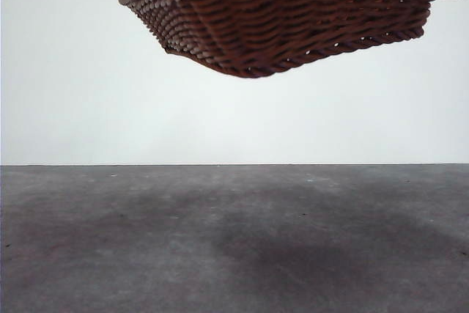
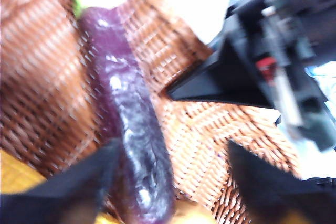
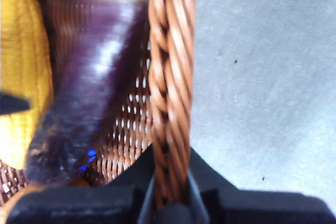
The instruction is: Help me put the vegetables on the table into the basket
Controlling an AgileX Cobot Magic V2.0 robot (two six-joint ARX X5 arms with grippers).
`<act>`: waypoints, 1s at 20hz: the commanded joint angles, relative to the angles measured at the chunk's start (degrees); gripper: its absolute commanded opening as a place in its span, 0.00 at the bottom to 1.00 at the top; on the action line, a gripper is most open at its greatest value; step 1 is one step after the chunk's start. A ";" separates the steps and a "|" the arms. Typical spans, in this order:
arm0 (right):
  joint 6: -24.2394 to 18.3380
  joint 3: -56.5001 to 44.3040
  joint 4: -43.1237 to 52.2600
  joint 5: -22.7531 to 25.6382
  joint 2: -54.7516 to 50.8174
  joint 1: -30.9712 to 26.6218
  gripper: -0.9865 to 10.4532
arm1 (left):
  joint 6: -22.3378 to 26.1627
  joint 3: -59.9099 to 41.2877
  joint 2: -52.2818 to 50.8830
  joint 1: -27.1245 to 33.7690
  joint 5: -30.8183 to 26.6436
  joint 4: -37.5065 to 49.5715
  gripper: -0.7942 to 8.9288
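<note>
- Here, at the left of the front view, you see the basket's [image 1: 286, 16] flared corner and underside hanging well above the worktop [image 1: 234, 240]; nothing else stands on the worktop in that view, and only a soft shadow lies under the basket.
- Note the left end effector [image 2: 173, 182] over the basket interior: its two black jaws are spread, one just beside the eggplant [image 2: 128, 124] and one well apart from it, gripping nothing. A dark mechanism crosses one side of that view; it may be the other arm, but blur prevents certainty.
- The eggplant lies lengthwise inside the basket, glossy dark purple with a pale green cap; the yellow corn-like cob [image 3: 21, 72] lies just beside it, bumpy and matte. The potato cannot be identified with confidence in any view.
- The right end effector [image 3: 169, 203] is pinched on the braided rim [image 3: 168, 77], one jaw inside and one outside. This is judged to be what carries the basket aloft, which accounts for its tilt.
- The weave is stiff brown wicker with small gaps; the rim is a thick twisted braid, likely a firm purchase.
- The worktop is flat, dark grey, matte and faintly mottled.
</note>
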 commanded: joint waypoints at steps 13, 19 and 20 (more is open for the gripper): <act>-0.17 0.17 1.86 3.98 2.29 -9.35 0.08 | 10.12 1.40 -11.72 -2.49 -2.12 -21.64 0.53; -3.06 0.17 6.32 -3.04 11.76 -18.05 0.08 | 11.02 1.40 -12.46 -8.11 -18.99 -43.10 0.53; -3.15 0.17 7.32 -2.95 13.42 -19.12 0.08 | 10.01 1.27 -12.74 -9.07 -19.47 -43.30 0.53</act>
